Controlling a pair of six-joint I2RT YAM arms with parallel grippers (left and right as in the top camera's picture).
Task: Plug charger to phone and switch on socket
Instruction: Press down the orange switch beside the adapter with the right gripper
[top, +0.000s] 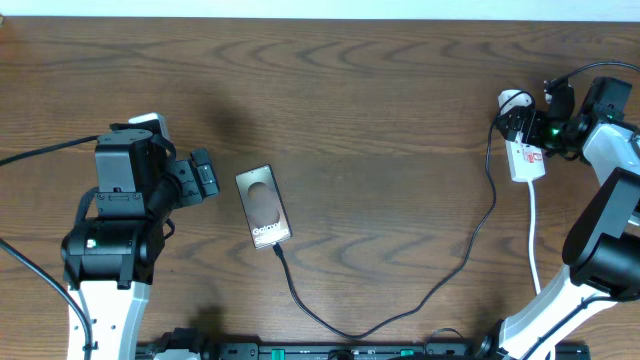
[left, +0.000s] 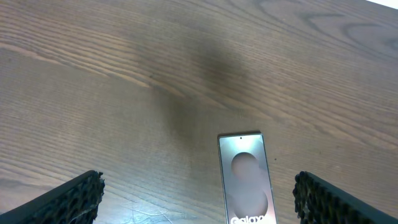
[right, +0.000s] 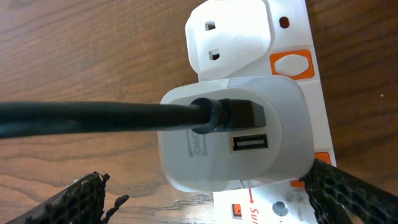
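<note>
The phone lay left of centre, the charger cable at its near end — left gripper wide-jawed just left of it, right gripper wide-jawed over the power strip far right.

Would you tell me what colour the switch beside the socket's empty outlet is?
Orange switch on the white socket; clearest from the right wrist.

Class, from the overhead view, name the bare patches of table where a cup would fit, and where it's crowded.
Free: the broad table stretch between the phone and the socket, beyond the charger loop; also the strip along the back edge. Crowded: around the socket by the right gripper, and between left gripper and phone.
</note>
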